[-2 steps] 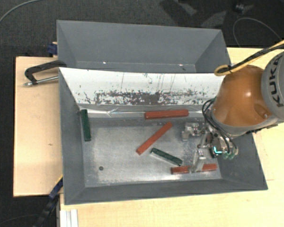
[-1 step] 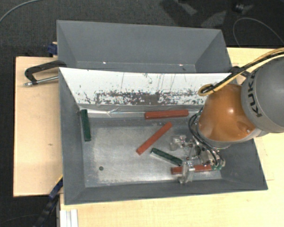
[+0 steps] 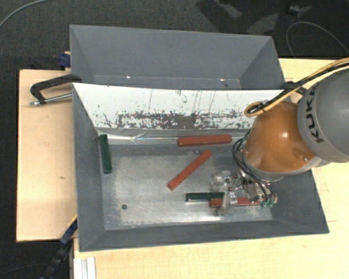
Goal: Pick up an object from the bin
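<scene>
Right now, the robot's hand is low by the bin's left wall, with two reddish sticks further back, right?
No: the camera view shows the hand low in the bin, by its right wall, not its left. The reddish stick by the far wall and the slanted reddish stick do lie further back.

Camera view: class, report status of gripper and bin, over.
Gripper low at lower right of bin. At its tip, dark green bar and red bar. Slanted red bar lies close, apart from them.
</scene>
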Robot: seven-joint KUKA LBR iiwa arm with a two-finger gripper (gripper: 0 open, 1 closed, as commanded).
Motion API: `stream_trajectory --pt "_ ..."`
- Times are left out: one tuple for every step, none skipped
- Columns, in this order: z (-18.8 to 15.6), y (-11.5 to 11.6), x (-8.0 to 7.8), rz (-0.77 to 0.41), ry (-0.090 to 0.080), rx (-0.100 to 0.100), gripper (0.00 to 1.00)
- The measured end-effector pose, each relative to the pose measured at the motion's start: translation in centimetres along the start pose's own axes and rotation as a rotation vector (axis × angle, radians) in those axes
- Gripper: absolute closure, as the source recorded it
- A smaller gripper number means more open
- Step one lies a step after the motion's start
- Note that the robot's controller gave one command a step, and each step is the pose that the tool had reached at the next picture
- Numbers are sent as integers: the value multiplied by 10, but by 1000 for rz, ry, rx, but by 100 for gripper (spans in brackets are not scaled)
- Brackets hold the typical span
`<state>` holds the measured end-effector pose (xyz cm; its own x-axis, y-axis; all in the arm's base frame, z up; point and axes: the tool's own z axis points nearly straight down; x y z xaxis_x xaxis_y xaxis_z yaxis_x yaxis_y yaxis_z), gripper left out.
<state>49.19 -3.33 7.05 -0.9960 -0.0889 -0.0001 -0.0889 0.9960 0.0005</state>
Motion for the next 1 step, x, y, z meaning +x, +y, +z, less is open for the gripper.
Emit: stream_trajectory --pt "-160 -26 -11 60 -15 3 100"
